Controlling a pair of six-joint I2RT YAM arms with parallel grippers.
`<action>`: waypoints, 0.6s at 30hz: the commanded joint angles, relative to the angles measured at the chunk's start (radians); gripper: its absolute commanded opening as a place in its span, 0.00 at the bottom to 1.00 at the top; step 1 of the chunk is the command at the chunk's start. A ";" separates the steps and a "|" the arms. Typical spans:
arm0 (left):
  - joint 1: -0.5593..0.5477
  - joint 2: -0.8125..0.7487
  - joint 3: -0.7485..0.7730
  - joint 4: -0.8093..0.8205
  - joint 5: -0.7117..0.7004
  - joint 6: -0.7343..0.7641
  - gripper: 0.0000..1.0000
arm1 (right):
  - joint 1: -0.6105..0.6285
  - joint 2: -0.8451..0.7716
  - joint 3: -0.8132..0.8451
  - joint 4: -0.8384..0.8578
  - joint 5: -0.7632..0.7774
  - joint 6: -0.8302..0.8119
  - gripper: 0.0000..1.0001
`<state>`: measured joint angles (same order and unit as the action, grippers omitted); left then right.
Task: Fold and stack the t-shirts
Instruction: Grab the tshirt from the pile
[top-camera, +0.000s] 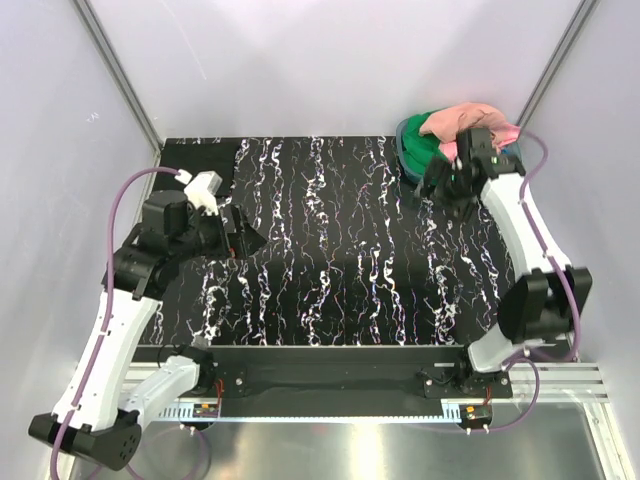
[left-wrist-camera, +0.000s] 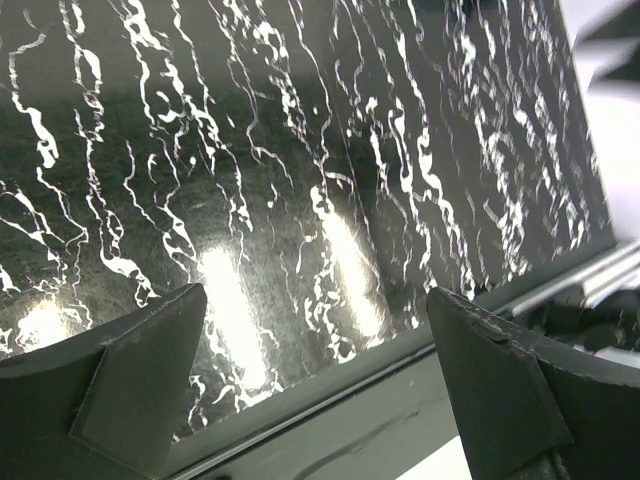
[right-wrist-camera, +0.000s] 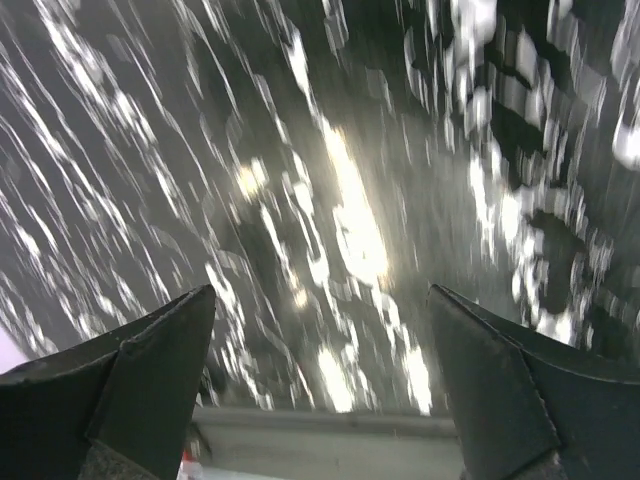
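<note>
- T-shirts (top-camera: 466, 118) aren't out yet, so the left end effector (top-camera: 245, 240) hangs spread and empty over the bench (top-camera: 330, 250).
- Right end effector (top-camera: 445, 193), also spread, hovers beside the basket (top-camera: 402, 135), likely to pick.
- The heap sits there, back right, pink on top.

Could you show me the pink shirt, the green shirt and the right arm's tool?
pink shirt (top-camera: 468, 118), top view, crumpled upper surface.
green shirt (top-camera: 425, 152), top view, part showing beside the pink.
right tool (right-wrist-camera: 320, 292), right wrist view, midway between its fingertips.
</note>
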<state>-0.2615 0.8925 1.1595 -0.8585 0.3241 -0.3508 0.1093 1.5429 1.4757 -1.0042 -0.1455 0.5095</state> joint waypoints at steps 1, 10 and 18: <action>-0.027 0.010 0.043 0.006 -0.019 0.064 0.99 | -0.003 0.124 0.204 0.047 0.115 -0.034 0.95; -0.079 0.028 0.039 -0.017 -0.065 0.128 0.99 | -0.086 0.450 0.564 0.205 0.222 0.024 0.89; -0.076 0.059 -0.003 -0.013 -0.053 0.130 0.99 | -0.175 0.699 0.816 0.355 0.313 0.122 0.79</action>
<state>-0.3378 0.9279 1.1587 -0.8928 0.2806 -0.2413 -0.0605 2.1891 2.1796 -0.7483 0.0765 0.5888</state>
